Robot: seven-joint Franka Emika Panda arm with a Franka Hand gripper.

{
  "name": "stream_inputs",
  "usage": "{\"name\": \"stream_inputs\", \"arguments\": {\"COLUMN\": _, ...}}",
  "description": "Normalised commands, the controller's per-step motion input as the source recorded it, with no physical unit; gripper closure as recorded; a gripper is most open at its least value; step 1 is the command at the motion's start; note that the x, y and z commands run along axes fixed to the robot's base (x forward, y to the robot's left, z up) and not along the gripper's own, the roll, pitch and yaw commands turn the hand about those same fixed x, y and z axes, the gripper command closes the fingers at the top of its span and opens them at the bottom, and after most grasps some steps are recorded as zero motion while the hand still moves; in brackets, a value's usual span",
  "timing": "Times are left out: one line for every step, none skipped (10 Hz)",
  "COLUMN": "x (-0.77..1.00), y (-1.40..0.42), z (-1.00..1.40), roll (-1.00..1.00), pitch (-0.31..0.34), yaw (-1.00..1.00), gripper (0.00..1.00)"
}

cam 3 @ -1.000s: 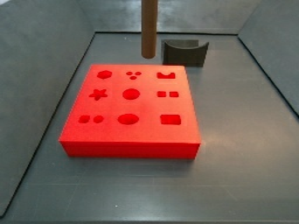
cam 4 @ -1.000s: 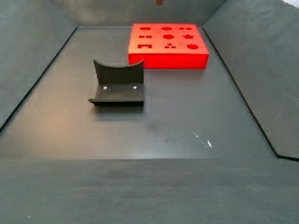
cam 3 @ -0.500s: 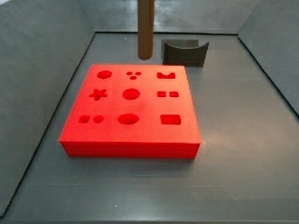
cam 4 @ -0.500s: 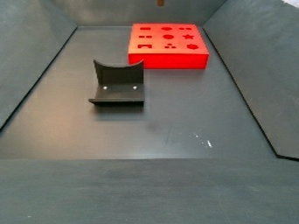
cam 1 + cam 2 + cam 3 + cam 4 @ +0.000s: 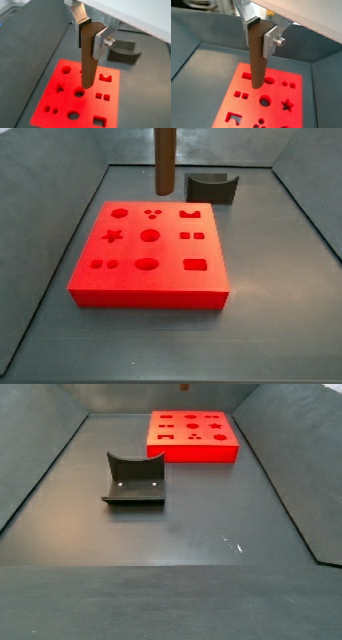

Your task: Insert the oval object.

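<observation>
Both wrist views show the gripper (image 5: 90, 26) clamped on the long brown oval peg (image 5: 87, 60), hanging upright above the flat red block with shaped holes (image 5: 73, 97). If it comes down off-line, it could hit the red top, not the oval hole.

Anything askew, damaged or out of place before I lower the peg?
Nothing stands out. The pincer holds the oval object upright above the red block, which lies flat and intact. The dark holder stands apart behind it.
</observation>
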Motion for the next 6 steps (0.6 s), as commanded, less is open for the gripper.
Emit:
{"name": "stream_inputs", "arguments": {"x": 0.0, "y": 0.0, "z": 0.0, "roll": 0.0, "pitch": -0.029, "yaw": -1.0, "gripper": 1.0}}
{"name": "stream_inputs", "arguments": {"x": 0.0, "y": 0.0, "z": -0.04, "roll": 0.0, "pitch": -0.011, "yaw": -1.0, "gripper": 1.0}}
{"name": "stream_inputs", "arguments": {"x": 0.0, "y": 0.0, "z": -0.05, "roll": 0.0, "pitch": -0.009, "yaw": -1.0, "gripper": 1.0}}
{"name": "stream_inputs", "arguments": {"x": 0.0, "y": 0.0, "z": -0.05, "roll": 0.0, "pitch": -0.009, "yaw": -1.0, "gripper": 1.0}}
{"name": "stream_inputs", "arguments": {"x": 0.0, "y": 0.0, "z": -0.06, "roll": 0.0, "pitch": -0.014, "yaw": -1.0, "gripper": 1.0}}
{"name": "stream_inputs", "arguments": {"x": 0.0, "y": 0.0, "z": -0.05, "roll": 0.0, "pitch": -0.013, "yaw": -1.0, "gripper": 1.0}}
